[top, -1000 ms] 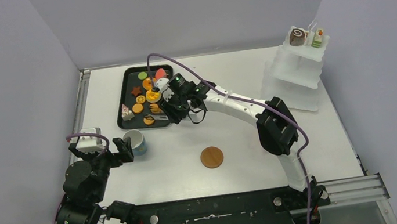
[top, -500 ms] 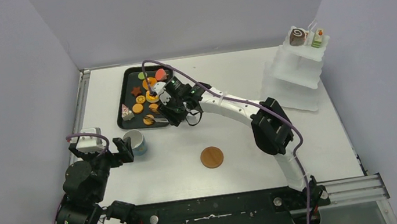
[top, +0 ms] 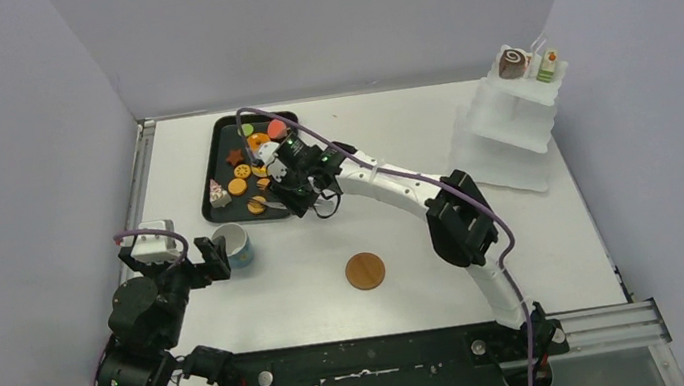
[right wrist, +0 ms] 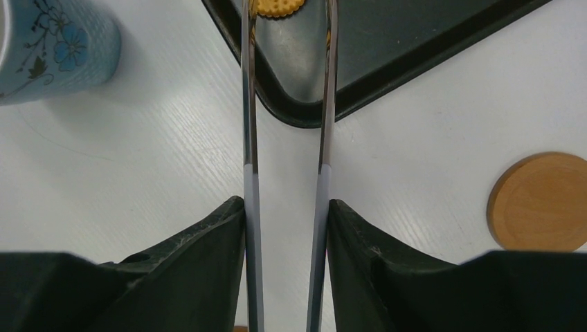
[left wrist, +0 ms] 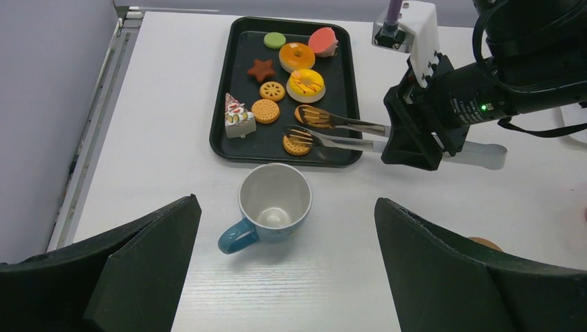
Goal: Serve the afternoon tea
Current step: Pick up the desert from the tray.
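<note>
The afternoon tea pastries lie on the black tray (top: 218, 142): a green disc (left wrist: 274, 40), two orange donuts (left wrist: 305, 83), a star (left wrist: 261, 68), round cookies (left wrist: 265, 111) and a cake slice (left wrist: 238, 116). My right gripper (right wrist: 286, 204) is shut on the long metal tongs (left wrist: 346, 126), whose tips hover over a cookie (left wrist: 297, 146) at the tray's near edge. The blue cup (left wrist: 275, 204) stands upright and empty on the table before the tray. My left gripper (left wrist: 284, 200) is open near the cup, not touching it. A chocolate swirl roll (top: 512, 62) sits on the white stand.
A white tiered stand (top: 506, 130) is at the far right, with a small green-topped piece (top: 547, 66) on its top tier. A round wooden coaster (top: 365, 271) lies mid-table. Grey walls close in the left, back and right.
My right arm has moved the tongs only slightly, over the tray's near edge. The left arm and the cup have not moved.
</note>
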`<act>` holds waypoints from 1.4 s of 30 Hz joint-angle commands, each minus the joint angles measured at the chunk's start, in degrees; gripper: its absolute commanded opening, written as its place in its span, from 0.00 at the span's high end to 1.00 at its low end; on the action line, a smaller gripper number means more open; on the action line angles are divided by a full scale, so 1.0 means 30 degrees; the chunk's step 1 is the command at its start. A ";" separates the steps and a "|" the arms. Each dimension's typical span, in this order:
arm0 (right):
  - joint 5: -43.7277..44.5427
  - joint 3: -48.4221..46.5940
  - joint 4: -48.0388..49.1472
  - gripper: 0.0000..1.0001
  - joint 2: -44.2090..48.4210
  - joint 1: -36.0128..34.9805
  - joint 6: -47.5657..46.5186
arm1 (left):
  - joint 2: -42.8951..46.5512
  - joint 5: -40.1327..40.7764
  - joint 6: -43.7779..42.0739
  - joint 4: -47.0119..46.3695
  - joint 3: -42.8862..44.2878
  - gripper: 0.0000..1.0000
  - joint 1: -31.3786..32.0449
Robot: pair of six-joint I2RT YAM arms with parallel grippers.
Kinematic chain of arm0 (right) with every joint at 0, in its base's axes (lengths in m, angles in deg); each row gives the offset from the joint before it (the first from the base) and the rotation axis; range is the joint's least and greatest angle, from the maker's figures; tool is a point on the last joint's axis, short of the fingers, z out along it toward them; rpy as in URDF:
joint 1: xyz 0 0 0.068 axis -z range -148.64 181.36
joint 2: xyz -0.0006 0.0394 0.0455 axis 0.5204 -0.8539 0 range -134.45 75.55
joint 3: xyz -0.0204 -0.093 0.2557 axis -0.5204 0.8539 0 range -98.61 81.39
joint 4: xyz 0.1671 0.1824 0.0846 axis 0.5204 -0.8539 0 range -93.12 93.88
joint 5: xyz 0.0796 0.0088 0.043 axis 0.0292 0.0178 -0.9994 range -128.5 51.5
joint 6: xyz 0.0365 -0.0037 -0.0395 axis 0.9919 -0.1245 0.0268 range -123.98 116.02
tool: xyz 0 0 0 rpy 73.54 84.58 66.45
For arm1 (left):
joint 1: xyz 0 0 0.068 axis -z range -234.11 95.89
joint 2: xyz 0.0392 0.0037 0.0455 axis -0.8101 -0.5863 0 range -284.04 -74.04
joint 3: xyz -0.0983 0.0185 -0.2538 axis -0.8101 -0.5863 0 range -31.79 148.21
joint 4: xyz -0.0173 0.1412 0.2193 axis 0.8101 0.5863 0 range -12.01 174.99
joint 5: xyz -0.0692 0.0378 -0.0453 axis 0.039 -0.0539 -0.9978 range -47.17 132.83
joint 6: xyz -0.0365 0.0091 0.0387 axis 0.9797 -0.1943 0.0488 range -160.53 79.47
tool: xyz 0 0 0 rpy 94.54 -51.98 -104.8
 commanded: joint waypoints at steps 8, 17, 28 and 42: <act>0.1752 -0.0130 -0.0088 0.59 0.0732 0.0890 0.1729 | -0.0027 -0.0190 -0.0228 -0.0904 0.0364 0.03 -0.0093; 0.0138 0.0884 0.0761 0.59 0.1908 0.0811 0.1713 | -0.0146 -0.0278 -0.0221 -0.0935 0.0368 0.03 -0.0093; 0.0569 0.1032 0.0747 0.58 0.1594 0.0538 0.0983 | -0.0285 -0.0425 -0.0206 -0.1023 0.0339 0.03 -0.0093; 0.2909 0.0527 -0.0081 0.61 0.1774 0.1419 0.2661 | -0.0294 -0.0424 -0.0221 -0.0950 0.0368 0.03 -0.0093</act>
